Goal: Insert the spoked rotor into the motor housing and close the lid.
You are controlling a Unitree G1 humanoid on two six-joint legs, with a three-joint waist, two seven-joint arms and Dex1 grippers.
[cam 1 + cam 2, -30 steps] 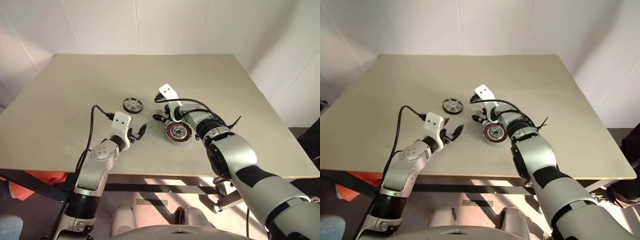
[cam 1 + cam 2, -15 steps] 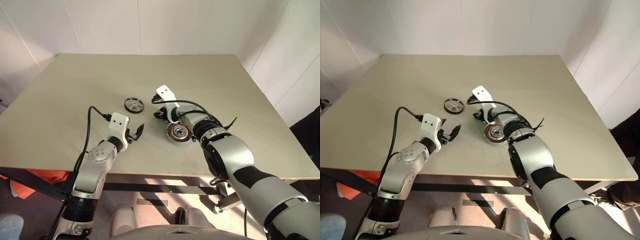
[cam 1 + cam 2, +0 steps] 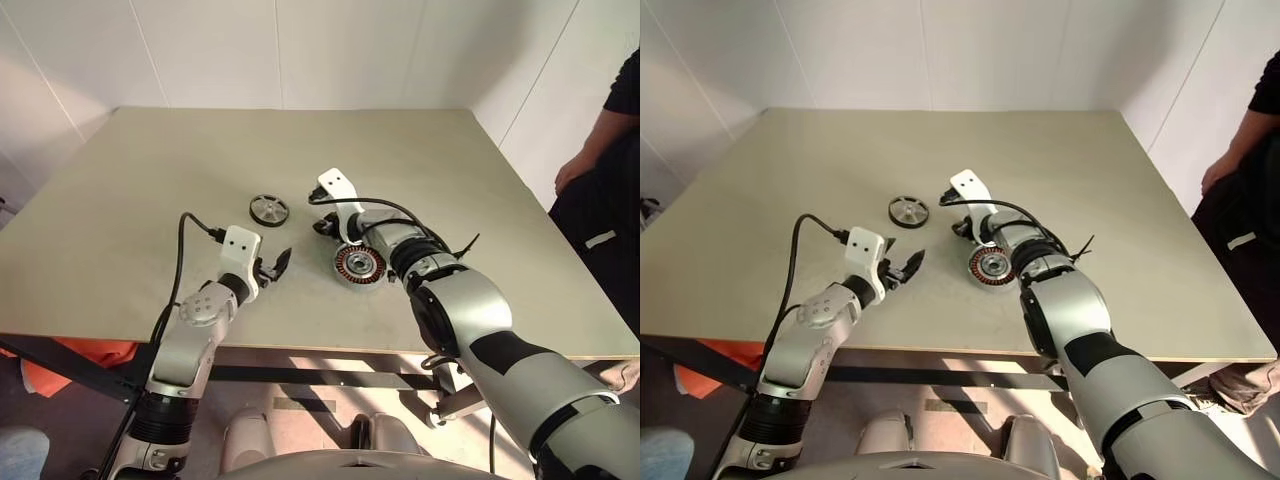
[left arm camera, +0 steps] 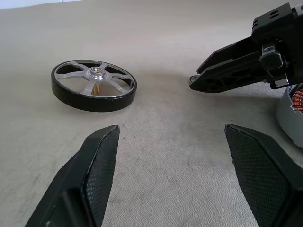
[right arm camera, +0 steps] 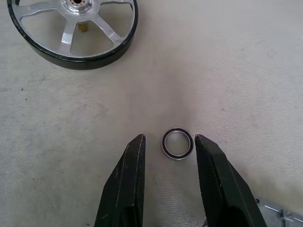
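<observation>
While angled down, right claw [image 5: 168, 142] half-closed

The motor housing [image 4: 292, 115] is cut off at the 3 o'clock edge of the left wrist view; a grey wall and a few copper windings are seen. In the right wrist view the spoked rotor [image 5: 73, 29] is clipped at 12 o'clock, its hub half lost. A small ring [image 5: 177, 144] is seen between the right gripper [image 5: 169, 156] fingers; contact cannot be told. A person [image 3: 605, 190] is cropped at the 3 o'clock edge of the head views.
</observation>
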